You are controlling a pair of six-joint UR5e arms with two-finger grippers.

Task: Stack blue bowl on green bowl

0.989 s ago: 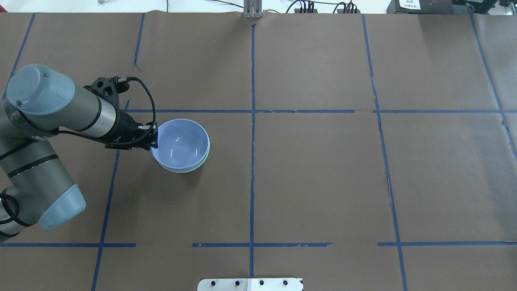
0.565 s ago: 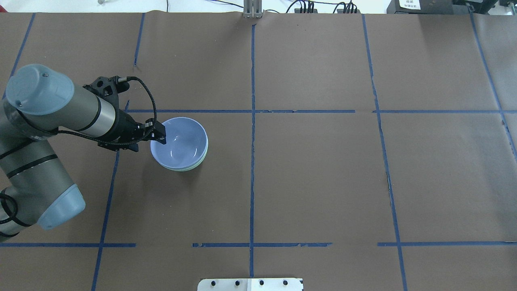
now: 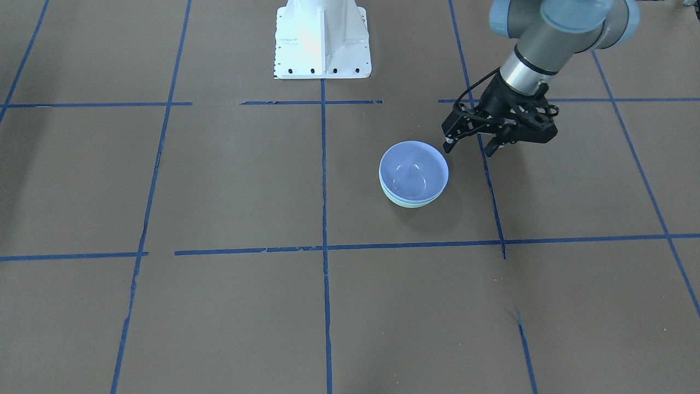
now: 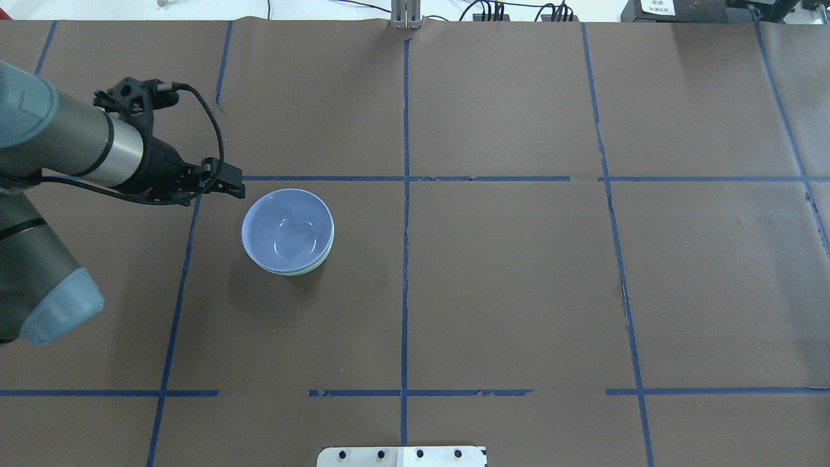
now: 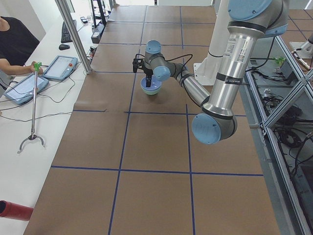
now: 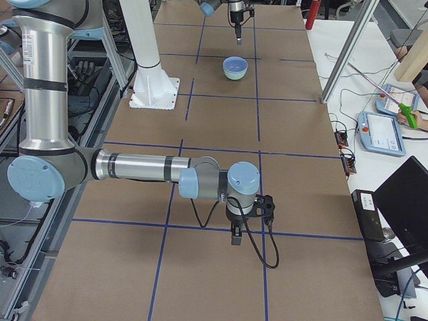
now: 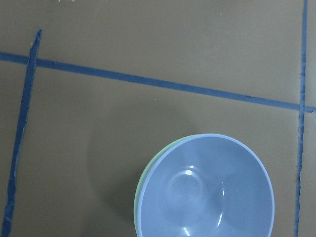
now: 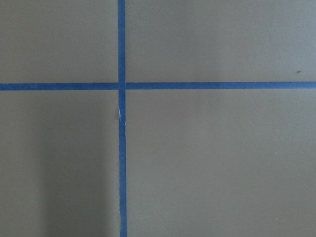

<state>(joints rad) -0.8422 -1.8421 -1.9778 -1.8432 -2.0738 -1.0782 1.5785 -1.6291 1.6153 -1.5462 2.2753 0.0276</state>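
Note:
The blue bowl (image 4: 287,228) sits nested inside the green bowl (image 4: 319,264), left of the table's middle. Only a thin mint edge of the green one shows beneath it. In the front view the blue bowl (image 3: 414,171) rests level on the green bowl (image 3: 406,203). In the left wrist view both lie below the camera, blue bowl (image 7: 207,192) over green rim (image 7: 142,183). My left gripper (image 4: 230,185) is open and empty. It is raised and apart from the bowls, beside their far-left rim, and also shows in the front view (image 3: 469,149). My right gripper (image 6: 235,235) shows only in the exterior right view, empty, and I cannot tell whether it is open or closed.
Blue tape lines grid the brown table cover. The white robot base (image 3: 322,41) stands at the robot's edge of the table. A metal post (image 4: 405,14) stands at the far edge. An operator's bench with tablets (image 5: 58,66) runs along the far side.
My left gripper opened and let go of the blue bowl's rim, then rose and pulled back to the left and farther away. The blue bowl settled into the green bowl.

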